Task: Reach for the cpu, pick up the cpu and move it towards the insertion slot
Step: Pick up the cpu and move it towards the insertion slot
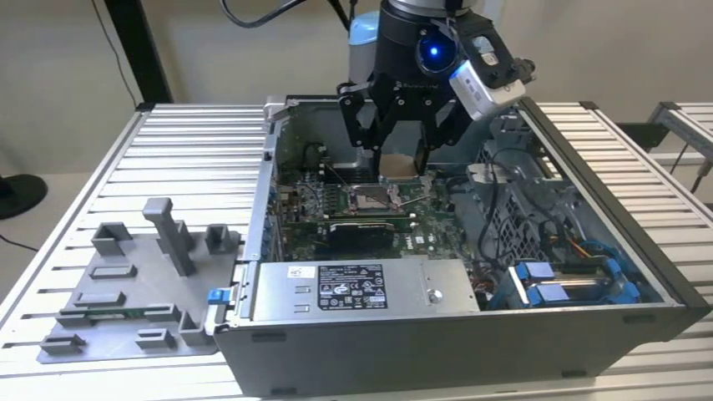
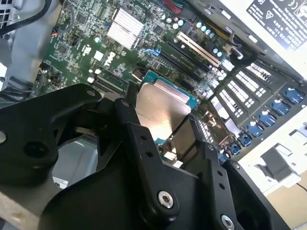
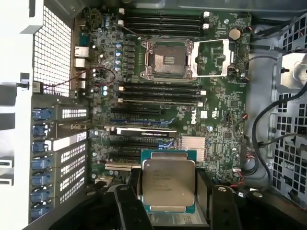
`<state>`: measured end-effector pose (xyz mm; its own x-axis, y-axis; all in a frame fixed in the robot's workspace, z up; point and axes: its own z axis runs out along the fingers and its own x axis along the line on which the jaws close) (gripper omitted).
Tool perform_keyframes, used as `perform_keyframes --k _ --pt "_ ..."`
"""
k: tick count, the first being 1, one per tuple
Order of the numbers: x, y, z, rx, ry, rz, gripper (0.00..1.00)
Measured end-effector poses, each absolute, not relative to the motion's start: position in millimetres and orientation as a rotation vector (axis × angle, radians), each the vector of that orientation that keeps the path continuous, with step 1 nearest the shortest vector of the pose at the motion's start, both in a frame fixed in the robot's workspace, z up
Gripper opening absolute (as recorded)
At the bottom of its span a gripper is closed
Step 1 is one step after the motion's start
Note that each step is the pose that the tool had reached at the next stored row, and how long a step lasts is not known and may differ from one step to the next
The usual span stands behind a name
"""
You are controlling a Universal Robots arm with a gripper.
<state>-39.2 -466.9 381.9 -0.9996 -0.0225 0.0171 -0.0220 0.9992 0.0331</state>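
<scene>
Cpu [image 3: 168,184] clamped in pincer [image 3: 169,191]

Brushed silvery metal tops the cpu [image 3: 168,181]; matt black gripper [image 3: 169,211].

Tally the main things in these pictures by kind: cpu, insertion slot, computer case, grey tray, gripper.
cpu: 1, held in the gripper
insertion slot: 1
computer case: 1
grey tray: 1
gripper: 1
Total: 5
</scene>
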Motion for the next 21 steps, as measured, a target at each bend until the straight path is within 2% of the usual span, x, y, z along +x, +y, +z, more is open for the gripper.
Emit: perform_keyframes --k 21 --pt "-38.1 -456.6 381.8 0.035 -3.123 -0.051 0.00"
